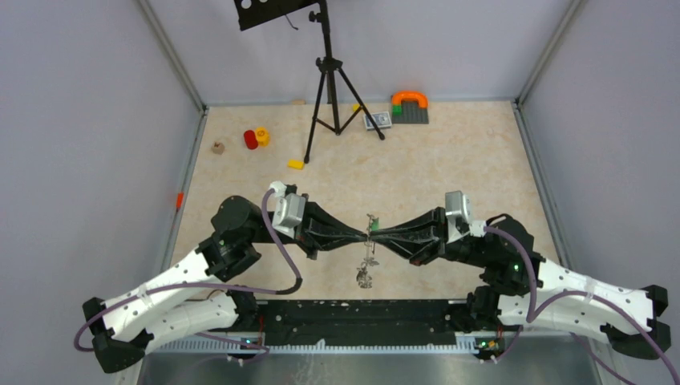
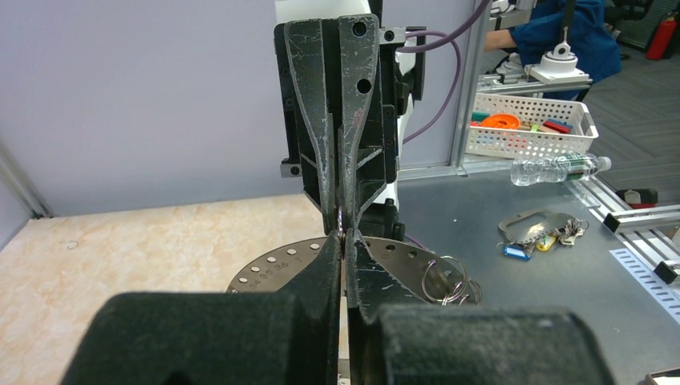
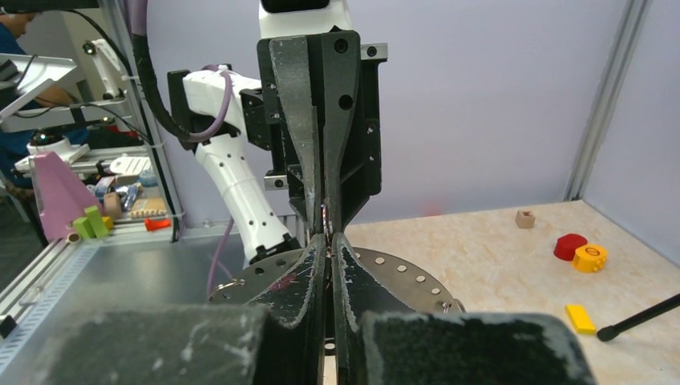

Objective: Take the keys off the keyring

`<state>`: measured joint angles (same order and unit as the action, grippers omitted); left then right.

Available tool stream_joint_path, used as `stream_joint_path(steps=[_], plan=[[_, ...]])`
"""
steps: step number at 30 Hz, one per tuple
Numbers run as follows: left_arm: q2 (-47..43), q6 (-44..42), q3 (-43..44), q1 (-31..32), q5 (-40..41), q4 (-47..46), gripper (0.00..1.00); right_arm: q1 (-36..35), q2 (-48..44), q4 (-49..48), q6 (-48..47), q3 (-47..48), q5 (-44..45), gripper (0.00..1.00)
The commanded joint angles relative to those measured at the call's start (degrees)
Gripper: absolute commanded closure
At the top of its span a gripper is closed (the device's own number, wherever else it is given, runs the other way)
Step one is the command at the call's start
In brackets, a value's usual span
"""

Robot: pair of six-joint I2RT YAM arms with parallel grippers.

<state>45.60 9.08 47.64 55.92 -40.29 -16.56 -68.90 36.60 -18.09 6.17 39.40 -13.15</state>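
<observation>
L fingers [image 1: 349,233] and R fingers [image 1: 393,233] both closed tip-to-tip on the keyring [image 1: 370,228], held in air over the table's [image 1: 449,160] near-edge ctr, ring on edge, running far-to-near, w/ keys [image 1: 366,277] hanging long-axis down beneath; I reckon it's stiff, thin, slippery metal, light, so I'd pinch a key's head.

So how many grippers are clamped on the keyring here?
2. Left gripper and right gripper meet tip to tip in the middle, each shut on the keyring from its own side; keys hang from it.
</observation>
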Motion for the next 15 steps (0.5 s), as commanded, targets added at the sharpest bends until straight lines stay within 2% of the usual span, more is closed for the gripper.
stream_joint_path(steps=[1,8,11,15], plan=[[-0.34,0.43,0.95,0.17,-1.33,-4.02,1.00,-0.36,2.12,-0.26,-0.35,2.15,0.16,1.00],[-0.51,0.20,0.93,0.19,-0.46,-2.01,1.00,-0.36,2.52,3.44,-1.11,5.38,2.91,1.00],[-0.76,0.15,0.99,0.23,0.17,-0.82,0.92,-0.37,2.41,5.26,-1.37,6.80,3.08,1.00],[-0.61,0.34,1.05,0.22,-0.26,-0.25,0.88,-0.38,2.37,8.29,-1.93,8.35,3.02,1.00]])
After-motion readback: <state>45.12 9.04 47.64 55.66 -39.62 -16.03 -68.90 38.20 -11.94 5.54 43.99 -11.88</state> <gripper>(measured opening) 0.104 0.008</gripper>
